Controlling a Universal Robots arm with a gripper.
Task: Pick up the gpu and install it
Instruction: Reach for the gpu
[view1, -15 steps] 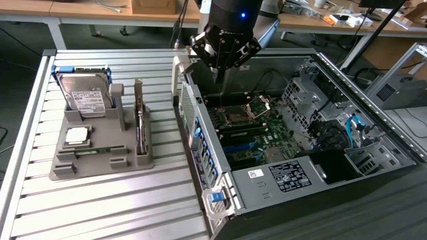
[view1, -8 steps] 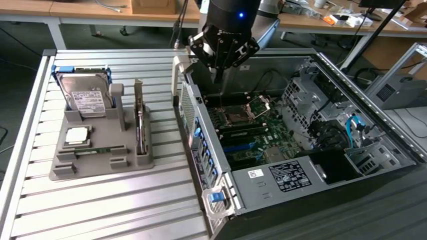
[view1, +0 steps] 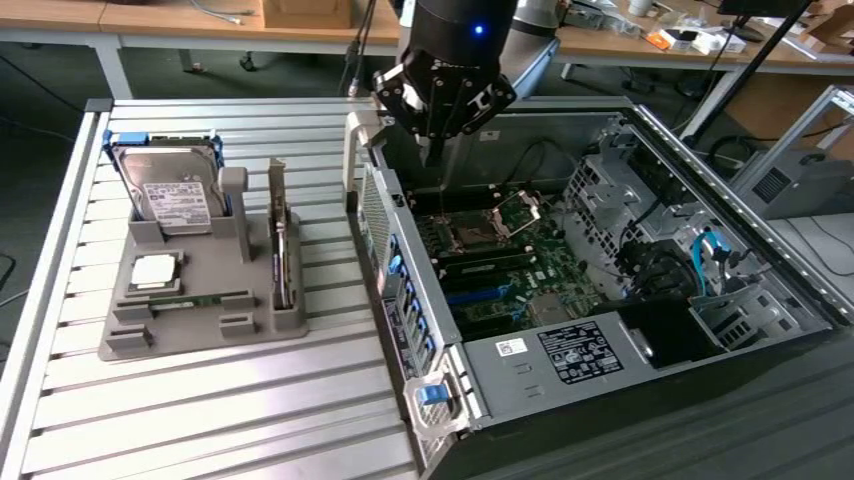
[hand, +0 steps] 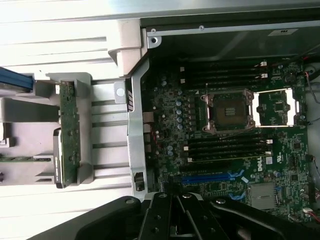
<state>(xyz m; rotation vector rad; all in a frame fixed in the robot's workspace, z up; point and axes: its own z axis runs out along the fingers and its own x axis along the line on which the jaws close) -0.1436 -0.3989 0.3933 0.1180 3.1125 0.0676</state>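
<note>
One brand mark can be made out; every other label is too small to read.

In the wrist view, white lettering (hand: 260, 163) printed on the motherboard (hand: 225, 150) near a blue slot reads as the Dell name, turned sideways. The white label (view1: 180, 205) on the hard drive (view1: 160, 165) carries dark print, none of it legible. Inside the computer case (view1: 378, 200), a black label (view1: 578, 352) with white print and symbols sits on a metal cover, and a small white sticker (view1: 511, 348) lies just beside it; neither can be read. Another white sticker (hand: 282, 32) on the case wall in the wrist view is likewise illegible.
</note>
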